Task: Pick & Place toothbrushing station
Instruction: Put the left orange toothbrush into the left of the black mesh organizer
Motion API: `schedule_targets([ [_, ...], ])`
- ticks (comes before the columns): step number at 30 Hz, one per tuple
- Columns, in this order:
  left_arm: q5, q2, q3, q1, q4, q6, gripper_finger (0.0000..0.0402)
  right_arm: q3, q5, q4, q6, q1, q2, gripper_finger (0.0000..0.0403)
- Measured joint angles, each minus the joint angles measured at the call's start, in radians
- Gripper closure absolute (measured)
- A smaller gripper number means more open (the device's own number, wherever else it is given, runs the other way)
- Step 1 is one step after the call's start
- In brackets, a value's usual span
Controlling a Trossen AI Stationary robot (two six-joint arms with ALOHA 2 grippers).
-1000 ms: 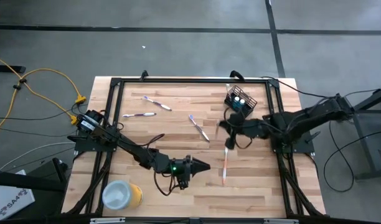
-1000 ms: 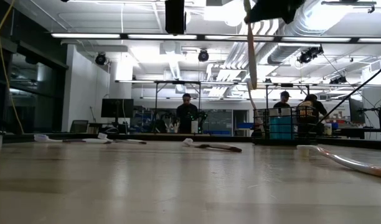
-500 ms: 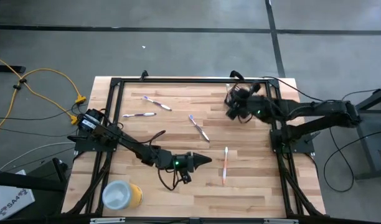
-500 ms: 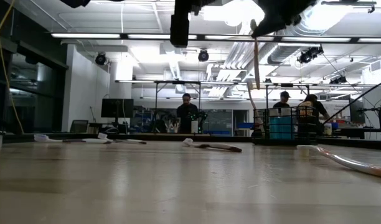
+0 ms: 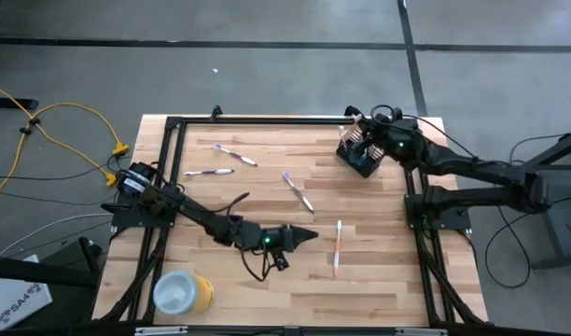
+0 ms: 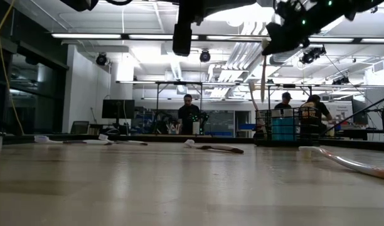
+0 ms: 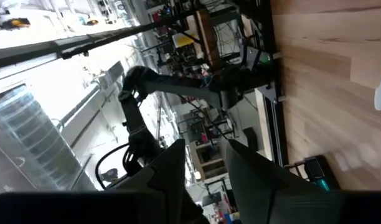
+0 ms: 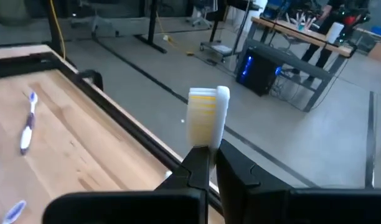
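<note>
The black wire-mesh holder (image 5: pixel 360 155) stands at the table's far right corner, with blue tubes (image 6: pixel 282 129) inside it. My right gripper (image 5: pixel 364 141) hovers over it, shut on a toothbrush (image 6: pixel 263 72) with a white head and yellow bristles (image 8: pixel 208 118). Three more toothbrushes lie flat on the wood: a pink-white one (image 5: pixel 338 247), a purple one (image 5: pixel 299 190) and another (image 5: pixel 234 154). My left gripper (image 5: pixel 312 233) is held above the table's near middle, open with nothing between its fingers (image 7: pixel 172 174). My right gripper pinches the toothbrush between its two fingers just under the head (image 8: pixel 205 148). The fingers come about level from the table's right side and lie across the brush. The brush stands upright, head above the fingers, its handle (image 6: pixel 263 78) hanging below them, clear of the holder.
A yellow cylinder with a white top (image 5: pixel 183 292) stands at the near left corner. A fourth toothbrush (image 5: pixel 209 173) lies at the far left. A black frame (image 5: pixel 267 121) rims the table. People stand in the room beyond the far edge.
My right gripper has swung from the table's middle right toward the far right corner, carrying the toothbrush upright, and now stands above the holder. The toothbrushes on the table have stayed where they were.
</note>
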Motion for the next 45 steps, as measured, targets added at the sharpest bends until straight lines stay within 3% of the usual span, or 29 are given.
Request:
schedule_targets([
  [17,0.001,0.0,0.0,0.037,-0.015,-0.007,0.0291,-0.21,-0.257,0.202,0.061,-0.226,0.034,0.0399],
  [35,0.001,0.0,0.0,0.039,-0.013,-0.006,0.0291,-0.253,-0.386,0.311,0.09,-0.268,0.194,0.0398],
  [45,0.001,0.0,0.0,0.039,-0.013,-0.008,0.0291,-0.253,-0.384,0.345,0.105,-0.268,0.231,0.0336],
])
